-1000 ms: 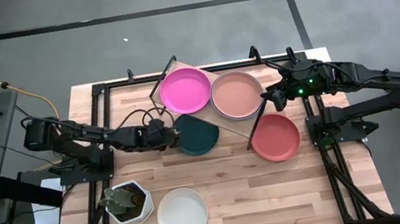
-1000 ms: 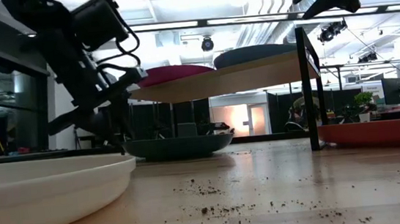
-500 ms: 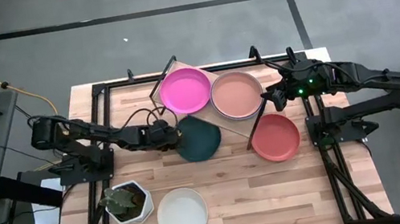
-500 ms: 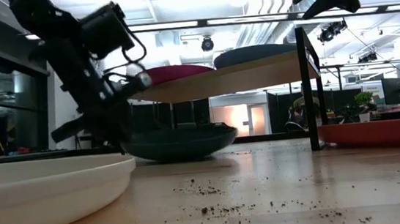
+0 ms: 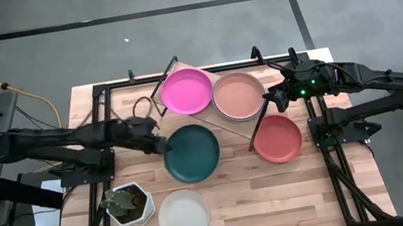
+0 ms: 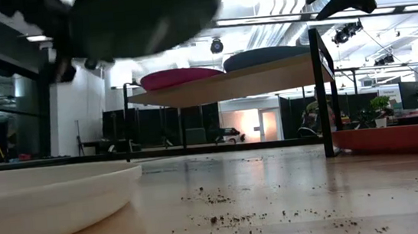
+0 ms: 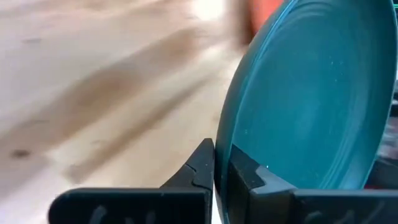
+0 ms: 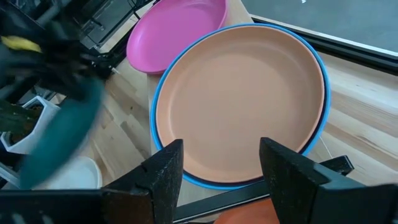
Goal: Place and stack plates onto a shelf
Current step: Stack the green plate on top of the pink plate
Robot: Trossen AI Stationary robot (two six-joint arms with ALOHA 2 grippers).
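Wooden tabletop (image 5: pixel 248 195) fills the middle of the high view, grey floor all around it, and crumbs of dirt dot the wood in the low view. Just left of centre the left gripper (image 5: pixel 159 145) pinches the rim of the green plate (image 5: pixel 192 153), one finger on each face of the rim as the left wrist view shows (image 7: pixel 214 165); the low view has that plate (image 6: pixel 141 16) raised well above the table at its upper left. Outward from it, the white plate (image 5: pixel 183 216) lies at the lower middle of the table beside a plant pot (image 5: pixel 128 205) at lower left. Right of centre the right gripper (image 5: pixel 272 101) hangs with its fingers spread over the right end of the shelf (image 5: pixel 230 125). On the shelf, the dusty pink plate (image 5: pixel 239 95) sits stacked inside the blue plate (image 8: pixel 158 112), and the magenta plate (image 5: pixel 186 92) rests beside them at the upper middle. Below the shelf's right end, the coral plate (image 5: pixel 277 138) lies on the table.
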